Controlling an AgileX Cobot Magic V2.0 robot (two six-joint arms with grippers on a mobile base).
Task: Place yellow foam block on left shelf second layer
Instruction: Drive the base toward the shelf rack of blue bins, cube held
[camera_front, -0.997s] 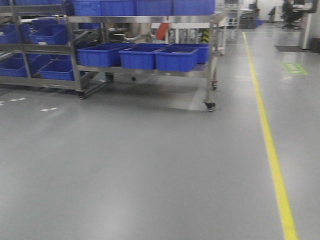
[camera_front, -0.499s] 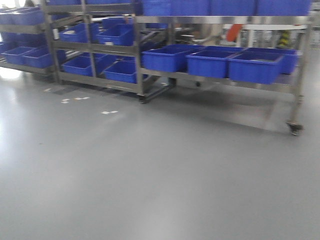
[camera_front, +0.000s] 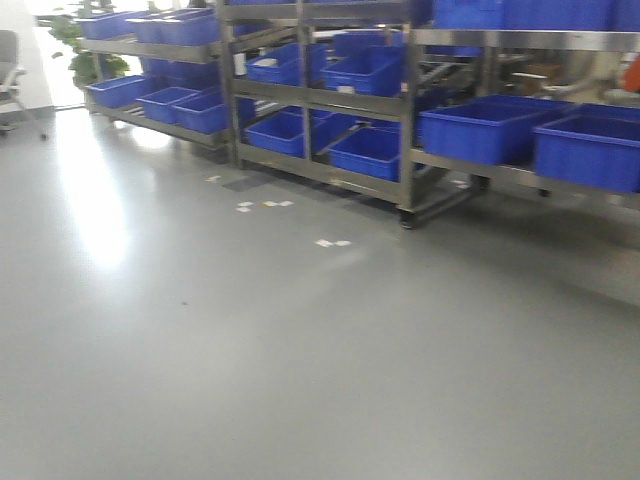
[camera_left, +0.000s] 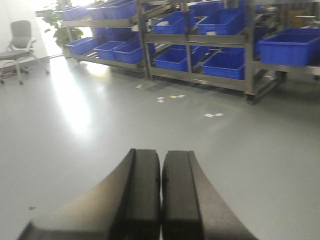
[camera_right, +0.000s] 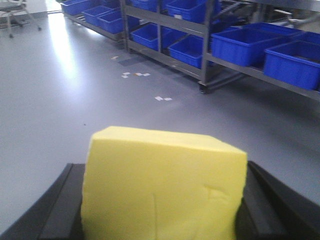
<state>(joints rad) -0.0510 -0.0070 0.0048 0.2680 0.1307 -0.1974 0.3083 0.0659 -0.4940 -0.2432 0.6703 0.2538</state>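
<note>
The right gripper pinches the yellow foam block by its side faces. The block looks light, soft and easily dented. The jaws of the left gripper are pressed together.

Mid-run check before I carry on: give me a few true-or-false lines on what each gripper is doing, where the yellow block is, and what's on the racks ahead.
1. The right gripper holds the yellow foam block. True.
2. The left gripper is open. False: its fingers are pressed together with nothing between them.
3. The yellow foam block sits on one of the shelves. False: it is in the right gripper, with bare floor between it and the shelves.
4. The shelves carry blue bins. True.
5. A chair stands at the far left of the left wrist view. True.
</note>
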